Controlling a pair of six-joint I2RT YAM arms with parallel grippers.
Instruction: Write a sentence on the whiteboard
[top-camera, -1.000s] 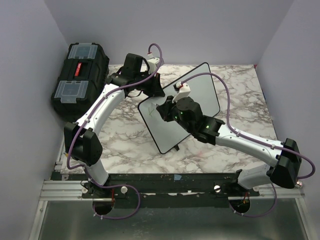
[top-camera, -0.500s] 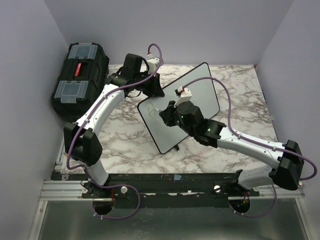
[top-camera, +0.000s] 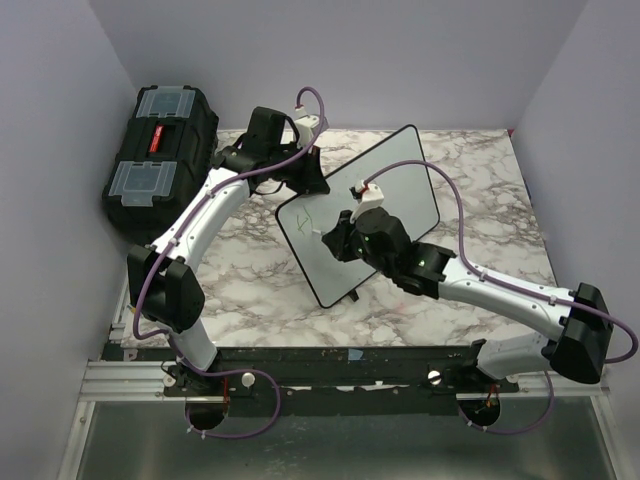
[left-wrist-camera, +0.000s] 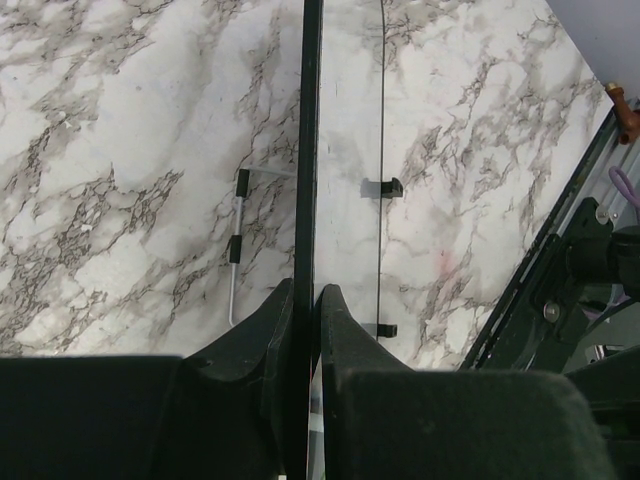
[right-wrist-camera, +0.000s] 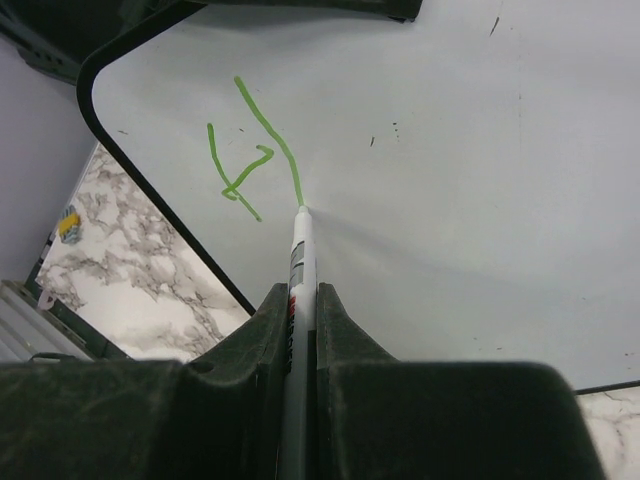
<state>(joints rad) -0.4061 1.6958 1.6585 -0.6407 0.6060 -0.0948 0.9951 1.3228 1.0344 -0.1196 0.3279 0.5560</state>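
Marble-patterned table (top-camera: 480, 180), plain walls around it. Nearest you, your right gripper (right-wrist-camera: 302, 295) is clamped on a green marker (right-wrist-camera: 299, 250), its tip touching the whiteboard (right-wrist-camera: 480, 150), which stands tilted on its stand mid-table. The sentence (right-wrist-camera: 228, 188) amounts to a few green strokes near one corner. Behind, your left gripper (left-wrist-camera: 306, 295) pinches the board's edge. A black toolbox (top-camera: 160, 150) sits far left. Risk: press too hard and the board may twist in that pinch, skewing your strokes; the marker may also slide between the fingers.
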